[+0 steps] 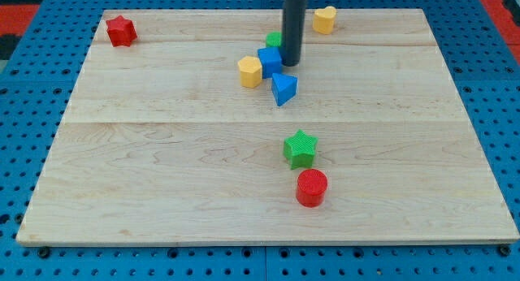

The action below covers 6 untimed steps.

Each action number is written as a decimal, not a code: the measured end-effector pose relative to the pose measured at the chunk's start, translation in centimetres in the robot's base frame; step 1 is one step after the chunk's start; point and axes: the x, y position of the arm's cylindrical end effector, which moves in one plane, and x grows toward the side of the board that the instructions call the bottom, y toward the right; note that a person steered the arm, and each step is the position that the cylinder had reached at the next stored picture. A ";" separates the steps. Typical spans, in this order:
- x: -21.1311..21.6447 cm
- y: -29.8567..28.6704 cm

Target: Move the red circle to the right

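The red circle [311, 188] lies low on the wooden board, a little right of centre. A green star [300, 148] sits just above it, nearly touching. My tip [290, 63] is far up the board, right beside a blue cube [270, 62] and in front of a green block [275, 40] that the rod partly hides. The tip is well above the red circle and not touching it.
A yellow hexagon [250, 71] and a blue triangle [283, 88] crowd around the blue cube. A yellow heart-like block [325, 19] sits at the view's top. A red star [121, 31] is at the top left corner. The board [162, 167] lies on a blue pegboard.
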 end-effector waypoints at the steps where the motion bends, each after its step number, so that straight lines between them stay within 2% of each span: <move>1: -2.0 -0.3; 2: -4.0 -3.4; 6: -4.7 -3.0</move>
